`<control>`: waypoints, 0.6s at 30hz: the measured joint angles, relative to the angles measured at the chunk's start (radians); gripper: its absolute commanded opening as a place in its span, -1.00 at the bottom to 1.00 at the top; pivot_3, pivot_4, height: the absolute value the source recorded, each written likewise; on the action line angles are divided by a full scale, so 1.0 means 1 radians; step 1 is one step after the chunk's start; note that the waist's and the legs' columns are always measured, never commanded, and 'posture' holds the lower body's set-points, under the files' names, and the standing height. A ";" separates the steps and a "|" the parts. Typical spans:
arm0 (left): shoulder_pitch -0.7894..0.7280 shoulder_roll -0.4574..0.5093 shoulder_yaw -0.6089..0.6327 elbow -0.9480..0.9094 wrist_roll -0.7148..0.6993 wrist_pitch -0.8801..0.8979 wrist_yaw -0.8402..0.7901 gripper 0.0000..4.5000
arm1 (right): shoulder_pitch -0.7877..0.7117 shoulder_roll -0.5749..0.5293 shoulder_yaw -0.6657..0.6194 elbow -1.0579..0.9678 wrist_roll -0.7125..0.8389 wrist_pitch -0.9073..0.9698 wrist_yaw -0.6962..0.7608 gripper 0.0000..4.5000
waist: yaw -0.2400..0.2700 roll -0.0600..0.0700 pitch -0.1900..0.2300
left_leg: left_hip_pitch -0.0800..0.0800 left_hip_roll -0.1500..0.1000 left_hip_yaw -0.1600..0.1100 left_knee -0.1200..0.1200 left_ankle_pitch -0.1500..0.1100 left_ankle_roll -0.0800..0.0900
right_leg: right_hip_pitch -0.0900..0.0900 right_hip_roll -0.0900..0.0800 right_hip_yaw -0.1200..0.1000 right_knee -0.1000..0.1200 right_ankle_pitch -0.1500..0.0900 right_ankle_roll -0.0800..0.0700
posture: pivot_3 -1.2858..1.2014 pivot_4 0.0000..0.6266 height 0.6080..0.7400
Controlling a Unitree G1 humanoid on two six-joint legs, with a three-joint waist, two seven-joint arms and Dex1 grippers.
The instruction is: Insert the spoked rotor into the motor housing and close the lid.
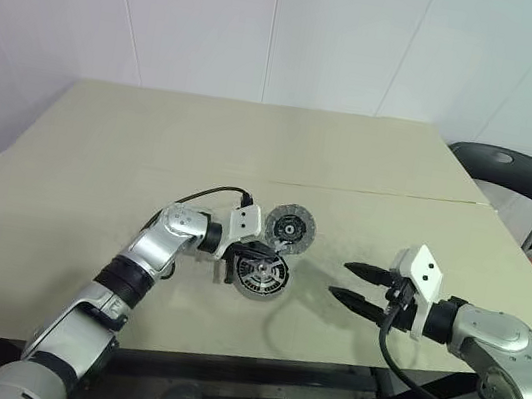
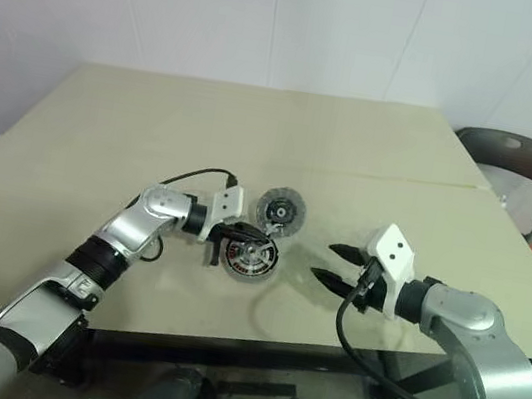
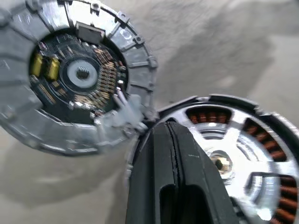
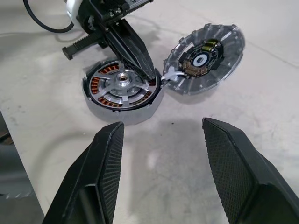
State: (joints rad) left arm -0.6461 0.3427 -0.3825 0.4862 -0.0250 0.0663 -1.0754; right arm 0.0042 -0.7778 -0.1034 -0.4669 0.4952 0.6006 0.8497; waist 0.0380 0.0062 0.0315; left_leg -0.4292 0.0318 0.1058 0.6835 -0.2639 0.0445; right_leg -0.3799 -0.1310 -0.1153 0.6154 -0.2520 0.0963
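The rotor sits inside the housing on the tabletop, silver spokes over copper windings. The left gripper, fingers pressed together, rests its tip at the housing's rim. The lid lies just beside, its segmented face up. The right gripper hovers nearby, fingers apart.

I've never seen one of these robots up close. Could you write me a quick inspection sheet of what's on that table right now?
Surface: beige table, bare apart from the parts.
Job's things: spoked rotor sits inside the motor housing; lid lies beside it, inner face up, not yet closed.
Clutter: nothing seen.
Grippers: left gripper shut, tips on the rotor's rim; right gripper open, hovering apart from the parts.
Cables: black cable at left wrist, another under right arm.
Surroundings: white wall, dark chair.
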 measured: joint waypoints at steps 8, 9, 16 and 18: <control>0.038 -0.007 0.031 -0.021 -0.033 0.017 -0.038 -0.99 | 0.000 0.000 0.000 0.004 -0.001 -0.006 0.001 0.25 | -0.001 0.003 -0.001 | 0.008 0.001 -0.001 -0.003 0.000 0.000 | 0.006 -0.003 0.000 -0.003 -0.002 0.004 | 0.03 -1.00 1.00; 0.047 -0.015 0.042 -0.028 -0.050 0.035 -0.047 -0.99 | -0.001 0.001 0.000 0.006 -0.001 -0.007 0.001 0.25 | -0.001 0.003 -0.001 | 0.007 0.001 -0.001 -0.004 -0.001 0.000 | 0.005 -0.003 0.000 -0.003 -0.002 0.004 | 0.03 -1.00 1.00; 0.087 -0.041 0.102 -0.085 -0.163 0.147 -0.116 -0.99 | -0.009 0.006 0.013 0.024 -0.009 -0.015 0.003 0.25 | 0.004 0.003 0.000 | -0.011 -0.002 0.000 -0.002 0.000 0.006 | -0.012 -0.002 0.000 -0.002 0.000 0.001 | 0.03 -1.00 1.00; 0.087 -0.042 0.102 -0.085 -0.161 0.141 -0.117 -0.99 | -0.010 0.010 0.020 0.027 -0.011 -0.018 0.002 0.25 | 0.004 0.003 0.000 | -0.013 -0.003 0.001 -0.001 -0.001 0.008 | -0.014 -0.002 0.000 -0.002 0.000 0.001 | 0.03 -1.00 1.00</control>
State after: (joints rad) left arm -0.5588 0.3006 -0.2804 0.4014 -0.1859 0.2074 -1.1926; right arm -0.0055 -0.7678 -0.0833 -0.4394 0.4847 0.5827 0.8522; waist 0.0420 0.0087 0.0313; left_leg -0.4426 0.0290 0.1063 0.6828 -0.2648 0.0522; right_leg -0.3941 -0.1331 -0.1157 0.6139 -0.2521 0.0972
